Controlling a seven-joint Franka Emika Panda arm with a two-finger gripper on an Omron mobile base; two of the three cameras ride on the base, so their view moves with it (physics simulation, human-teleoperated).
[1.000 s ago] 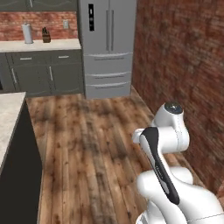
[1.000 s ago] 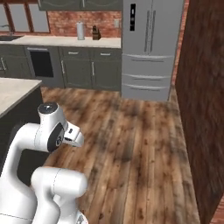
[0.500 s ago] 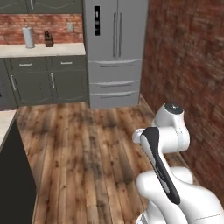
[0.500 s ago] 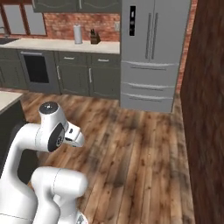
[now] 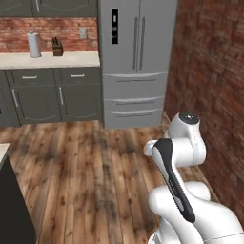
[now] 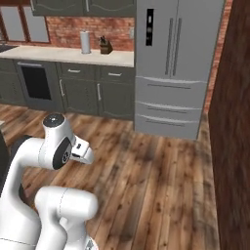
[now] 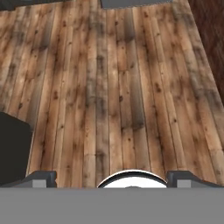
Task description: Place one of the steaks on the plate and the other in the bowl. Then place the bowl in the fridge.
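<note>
The tall grey fridge (image 5: 136, 62) stands shut across the wooden floor, straight ahead in the left base view and at centre right in the right base view (image 6: 176, 68). My arm is folded in close above the base. In the hand view my gripper (image 7: 113, 178) points down at bare floorboards, its fingertips (image 7: 41, 177) wide apart and open with nothing between them. The steaks, the plate and the bowl are out of view.
Dark-grey cabinets (image 5: 47, 95) with a pale countertop run left of the fridge, carrying a paper towel roll (image 5: 34, 44) and a knife block (image 5: 57, 46). A brick wall (image 5: 209, 86) closes the right side. A dark island corner (image 5: 14, 214) sits low at left. An oven (image 6: 36, 83) stands further left.
The base has driven and turned, so the whole picture shifted: the fridge now sits nearer and slightly further right, and the island has slid off to the left. The arm keeps its folded pose.
</note>
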